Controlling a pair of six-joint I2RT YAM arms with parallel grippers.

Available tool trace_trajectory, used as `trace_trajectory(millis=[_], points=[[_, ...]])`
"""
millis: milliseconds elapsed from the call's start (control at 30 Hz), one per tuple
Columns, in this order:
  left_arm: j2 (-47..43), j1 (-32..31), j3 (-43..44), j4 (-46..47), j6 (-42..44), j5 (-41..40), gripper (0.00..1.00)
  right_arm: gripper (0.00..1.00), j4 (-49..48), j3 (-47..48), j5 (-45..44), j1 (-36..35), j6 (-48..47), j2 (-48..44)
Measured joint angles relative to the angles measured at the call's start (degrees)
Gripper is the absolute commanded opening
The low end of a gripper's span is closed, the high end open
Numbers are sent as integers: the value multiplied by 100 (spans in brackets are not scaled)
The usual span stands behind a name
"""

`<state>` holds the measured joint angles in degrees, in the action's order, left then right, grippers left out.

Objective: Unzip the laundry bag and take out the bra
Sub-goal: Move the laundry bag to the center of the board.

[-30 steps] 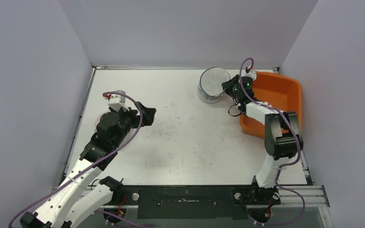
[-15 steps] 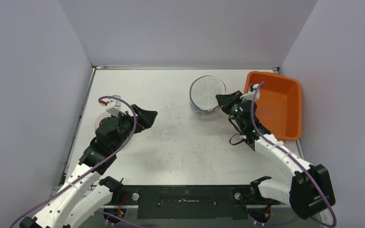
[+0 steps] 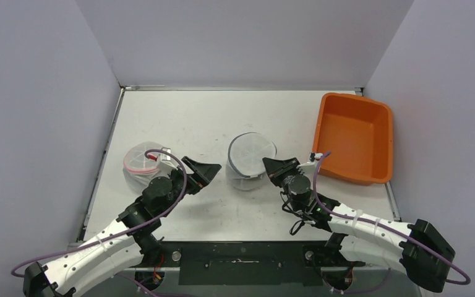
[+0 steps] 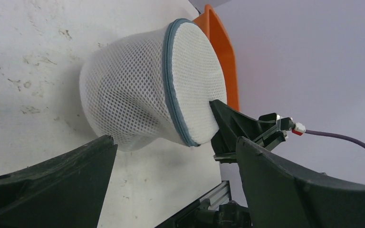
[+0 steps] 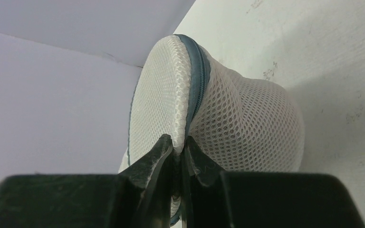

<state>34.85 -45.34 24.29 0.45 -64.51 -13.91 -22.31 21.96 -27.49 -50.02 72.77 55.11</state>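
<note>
The white mesh laundry bag, round with a blue-grey zip along its rim, hangs from my right gripper mid-table. My right gripper is shut on the bag's rim beside the zip, and its fingertips pinch the mesh. My left gripper is open and empty just left of the bag, which shows beyond its jaws in the left wrist view. The zip looks closed. The bra is hidden.
An empty orange bin stands at the back right, and its edge shows in the left wrist view. A round pale mesh thing with a pink rim lies on the table by the left arm.
My right gripper has brought the bag from beside the orange bin to the table's middle, nearer the front. My left arm has swung forward and right, uncovering the pink-rimmed thing.
</note>
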Motion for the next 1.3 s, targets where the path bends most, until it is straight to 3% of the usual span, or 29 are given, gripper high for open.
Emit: trace_trajectory(millis=[233,600,667,933,1167,1300], points=[[590,-863,-247,564,-457,-737,96,5,-214,-179,-863,-553,378,450],[1735,-975,-433,1318,-719,-697,100,5,-236,-518,-1198,-678,667,363],[2037,-975,-385,1449,-730,-610,93,5,-192,-544,-1222,-704,682,267],[2933,-986,-92,2002,-750,-234,83,5,-52,-577,-1220,-745,678,160],[3303,-944,-24,2441,-702,111,62,5,-44,-616,-1128,-745,269,-35],[3589,-874,9,2739,-693,376,61,5,-109,-656,-1043,-745,11,-76]])
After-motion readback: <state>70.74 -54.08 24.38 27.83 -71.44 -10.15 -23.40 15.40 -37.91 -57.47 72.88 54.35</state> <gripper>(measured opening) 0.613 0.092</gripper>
